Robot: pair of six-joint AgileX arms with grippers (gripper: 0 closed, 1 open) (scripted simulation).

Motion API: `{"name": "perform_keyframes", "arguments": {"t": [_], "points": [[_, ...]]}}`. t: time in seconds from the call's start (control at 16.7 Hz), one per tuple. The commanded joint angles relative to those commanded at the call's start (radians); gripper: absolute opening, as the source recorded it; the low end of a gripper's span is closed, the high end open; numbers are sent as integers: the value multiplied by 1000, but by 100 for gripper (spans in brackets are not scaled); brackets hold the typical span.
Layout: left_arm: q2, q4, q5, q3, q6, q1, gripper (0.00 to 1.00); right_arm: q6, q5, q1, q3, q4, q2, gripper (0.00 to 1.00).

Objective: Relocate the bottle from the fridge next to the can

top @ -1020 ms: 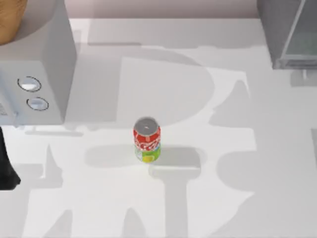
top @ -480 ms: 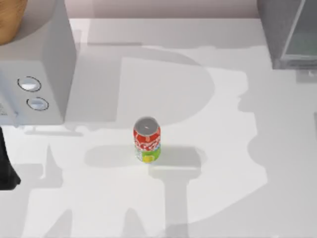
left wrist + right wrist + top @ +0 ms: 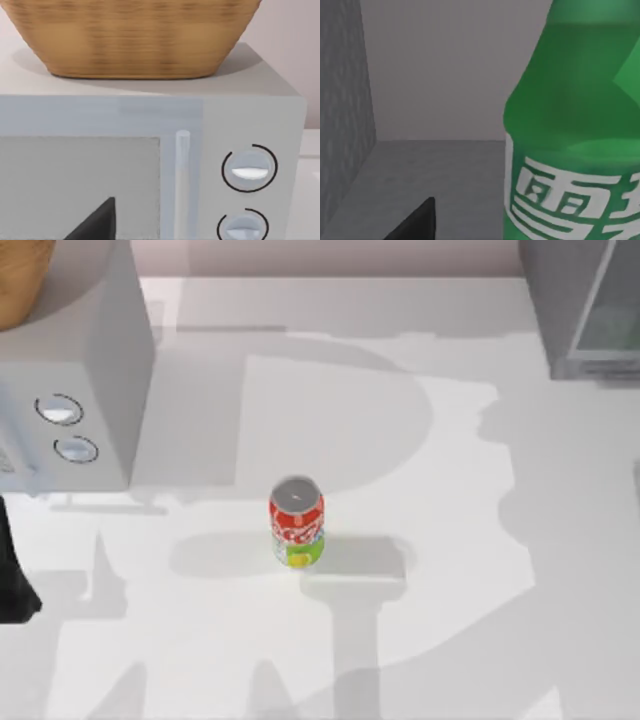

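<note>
While my right wrist camera is looking into the fridge (image 3: 575,310), the bottle (image 3: 575,150) is standing upright on the grey shelf, very close in front of me. A dark finger (image 3: 415,222) of my right gripper is poking in low beside it, not touching. Whether the pincer is apart or together I cannot tell.

Judging the step: reaching in for the grasp, bottle not yet held. Next move calls for centring the fingers around the body below the shoulder, closing, then drawing it straight out without clipping the door panel.

Out on the table (image 3: 450,540), the can (image 3: 296,523) is standing at centre, with the fridge far off at 1 o'clock. My left arm is idling at 9 o'clock, facing the dial box (image 3: 250,170) with the basket (image 3: 130,35) on top.

Against a second ago: the shadow on the right of the table is sliding toward 12 o'clock; the can is staying put.
</note>
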Motion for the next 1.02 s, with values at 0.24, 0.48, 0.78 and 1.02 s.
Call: {"name": "perform_keyframes", "arguments": {"t": [0.24,0.48,0.78,1.02], "points": [[0,0,0,0,0,0,100,-1,10,9,126,-61,66,100],[0,0,0,0,0,0,100,-1,13,12,161,-77,84,100],[0,0,0,0,0,0,100,-1,13,12,161,-77,84,77],[0,0,0,0,0,0,100,-1,13,12,161,-77,84,47]]}}
